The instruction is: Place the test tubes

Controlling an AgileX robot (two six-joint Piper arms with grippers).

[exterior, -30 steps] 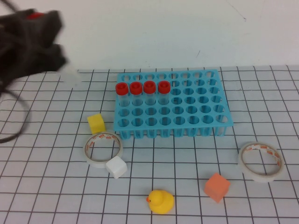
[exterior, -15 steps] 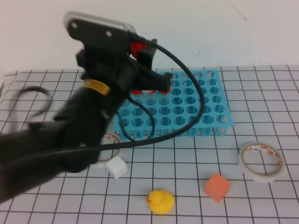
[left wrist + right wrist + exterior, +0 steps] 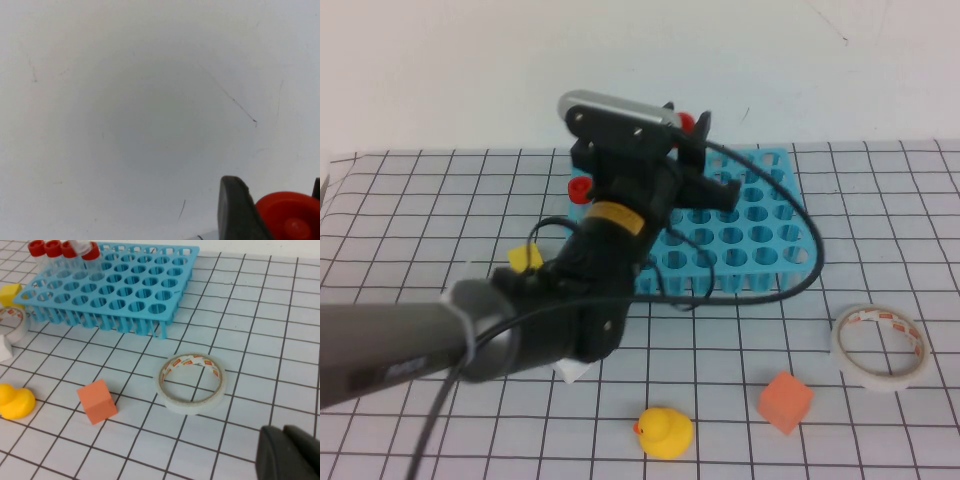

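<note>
**Left arm reaching over the rack, tube in hand.** The left arm stretches across the gridded table (image 3: 410, 200) and over the blue rack (image 3: 760, 235). The left gripper (image 3: 698, 135) is clamped on a red-capped test tube (image 3: 687, 122), cap uppermost, held in the air above the rack's far rows. In the high view the tube's body is hidden behind the gripper. Four seated tubes (image 3: 52, 248) stand side by side near the rack's far left corner, and the wells next to them are vacant. The right gripper (image 3: 290, 455) is outside the high view. Its own camera shows it on the robot's right, near a tape roll (image 3: 190, 382), fingers pressed together and holding nothing. An orange cube (image 3: 784, 402) and a yellow duck (image 3: 665, 432) lie on the near side, well apart from the rack.

The step in hand appears to be carrying a fifth tube to its well; it is not yet inserted. The next move calls for three things:
- setting the tube upright above the empty well beside the last seated tube;
- lowering it straight down until it rests;
- only then parting the fingers.

A tilted approach could catch the well's rim or knock a neighbouring cap.
</note>
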